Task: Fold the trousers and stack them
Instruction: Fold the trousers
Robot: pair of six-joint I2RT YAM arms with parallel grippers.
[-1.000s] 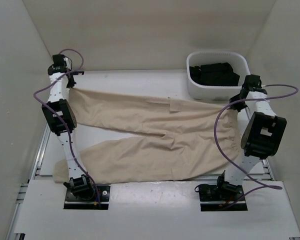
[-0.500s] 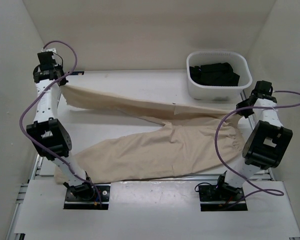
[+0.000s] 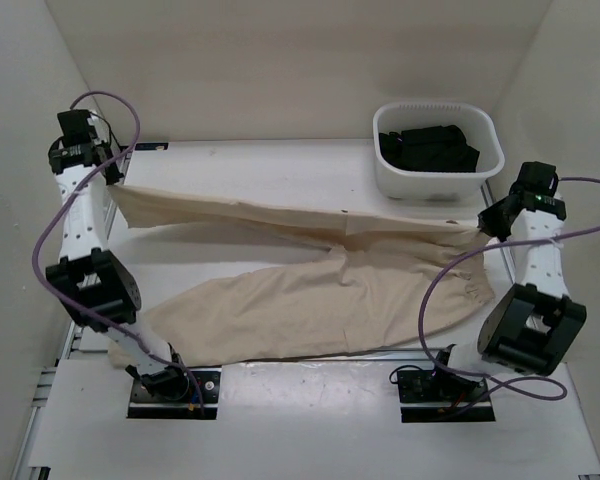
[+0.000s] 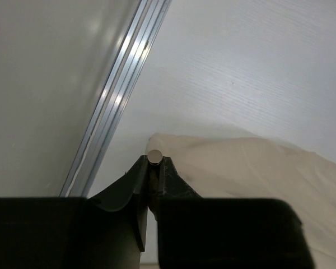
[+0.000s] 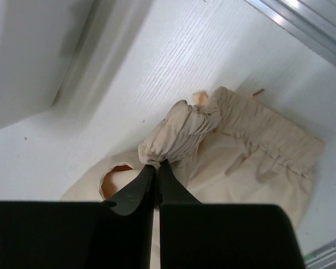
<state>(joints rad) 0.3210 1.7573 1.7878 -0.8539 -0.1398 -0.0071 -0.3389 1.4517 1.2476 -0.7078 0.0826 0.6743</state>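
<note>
Trousers (image 3: 310,300) stretch between left pincer (image 4: 154,168), seemingly clamped on a hem (image 4: 165,143), and right pincer (image 5: 157,168) clamped on waistband (image 5: 263,134).

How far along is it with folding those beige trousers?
Early on. Done: both ends are gripped. In hand: the left gripper is shut on one leg's cuff and the right gripper on the gathered waistband, stretching that leg of the trousers taut across the table. Left: the other leg lies loose and unfolded; no fold shows, and nothing is stacked yet.
</note>
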